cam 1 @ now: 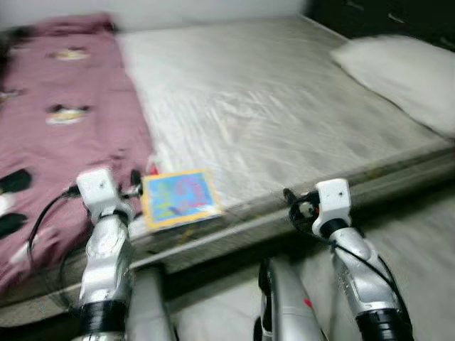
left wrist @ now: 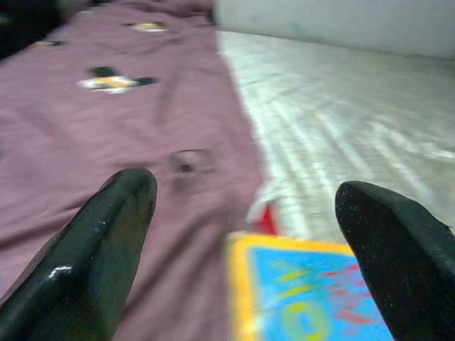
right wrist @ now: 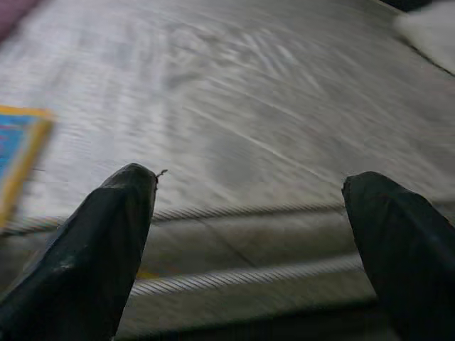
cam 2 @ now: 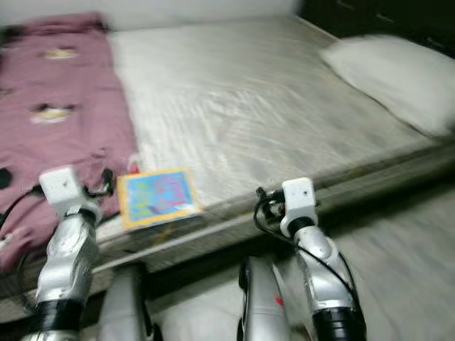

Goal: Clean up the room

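Facing a bed [cam 1: 284, 106] with a bare pale mattress; head views are slightly blurred. A maroon blanket [cam 1: 64, 121] with small printed patches lies along the robot's left part of the mattress. A white pillow [cam 1: 402, 78] sits at the far right part of the bed, well apart from the blanket.

A book [cam 1: 178, 199] with a yellow border and blue cover lies flat near the front edge of the mattress, just beside the blanket's edge. A small bit of red shows at the book's far corner in the left wrist view; cannot tell what it is.

Left pincer [left wrist: 249, 234]: fingers [left wrist: 106, 234] spread wide apart, holding nothing, aimed over the blanket edge and the near corner of the book. The left wrist sits just to the left of the book in the head views; contact with the book is not visible.

Right pincer [right wrist: 249, 241]: fingers [right wrist: 99, 241] also spread apart, empty, pointed at the front edge of the mattress to the right of the book. The ribbed seam of the mattress edge lies between its fingertips in the right wrist view.

Pale floor [cam 1: 426, 241] runs along the bed's front at lower right.
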Available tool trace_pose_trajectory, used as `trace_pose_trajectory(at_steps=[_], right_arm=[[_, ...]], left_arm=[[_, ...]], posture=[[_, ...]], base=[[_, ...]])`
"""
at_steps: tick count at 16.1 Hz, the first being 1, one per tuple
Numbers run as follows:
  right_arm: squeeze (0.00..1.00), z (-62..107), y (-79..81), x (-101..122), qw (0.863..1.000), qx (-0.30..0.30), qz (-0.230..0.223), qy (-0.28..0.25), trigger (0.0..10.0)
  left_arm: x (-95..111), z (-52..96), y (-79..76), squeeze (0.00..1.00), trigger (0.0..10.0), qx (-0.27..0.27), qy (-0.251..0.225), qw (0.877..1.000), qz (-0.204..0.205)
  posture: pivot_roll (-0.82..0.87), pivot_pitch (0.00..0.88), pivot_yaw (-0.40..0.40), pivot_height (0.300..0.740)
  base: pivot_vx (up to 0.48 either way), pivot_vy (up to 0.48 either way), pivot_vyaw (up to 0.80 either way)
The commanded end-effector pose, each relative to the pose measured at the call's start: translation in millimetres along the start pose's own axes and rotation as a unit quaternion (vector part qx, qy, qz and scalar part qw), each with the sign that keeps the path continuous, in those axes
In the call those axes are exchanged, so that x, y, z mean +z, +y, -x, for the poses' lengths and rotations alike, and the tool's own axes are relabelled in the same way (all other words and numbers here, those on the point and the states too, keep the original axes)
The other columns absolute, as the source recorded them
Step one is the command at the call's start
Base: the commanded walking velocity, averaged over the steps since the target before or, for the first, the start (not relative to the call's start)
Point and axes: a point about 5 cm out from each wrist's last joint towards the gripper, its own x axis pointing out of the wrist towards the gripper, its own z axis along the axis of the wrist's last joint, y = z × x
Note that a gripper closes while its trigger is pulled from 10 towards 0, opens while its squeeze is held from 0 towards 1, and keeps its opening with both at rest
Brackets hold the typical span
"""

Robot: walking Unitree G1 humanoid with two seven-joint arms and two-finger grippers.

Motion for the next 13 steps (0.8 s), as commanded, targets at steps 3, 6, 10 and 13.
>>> trace_pose_trajectory(at_steps=[3, 6, 10, 13], right_arm=[[0.00, 2.4, -4.7, 6, 1.000, 0.002, 0.010, -0.009, 10.0], [0.00, 11.7, -19.8, 4, 0.999, -0.010, 0.030, 0.002, 10.0], [0.00, 16.4, -26.2, 2, 0.999, -0.013, 0.043, 0.007, 10.0], [0.00, 24.3, -34.6, 2, 0.998, -0.019, 0.056, 0.015, 10.0]], left_arm=[[-13, -1.3, 11.0, 0.00, 10.0, 0.034, 0.030, 0.999, 0.016], [-24, 4.8, 5.5, 0.00, 10.0, 0.061, 0.051, 0.996, 0.029], [-36, 8.2, 4.5, 0.00, 10.0, 0.064, 0.083, 0.993, 0.044], [-47, -5.9, 3.1, 0.00, 10.0, 0.054, 0.124, 0.988, 0.075]], posture=[[-0.11, 0.016, -0.004, 0.541], [-0.13, 0.039, -0.007, 0.541], [-0.14, 0.058, -0.019, 0.541], [-0.17, 0.072, -0.019, 0.541]], base=[[0.000, 0.000, 0.00], [0.000, 0.000, 0.00], [0.000, 0.000, 0.00], [0.000, 0.000, 0.00]])
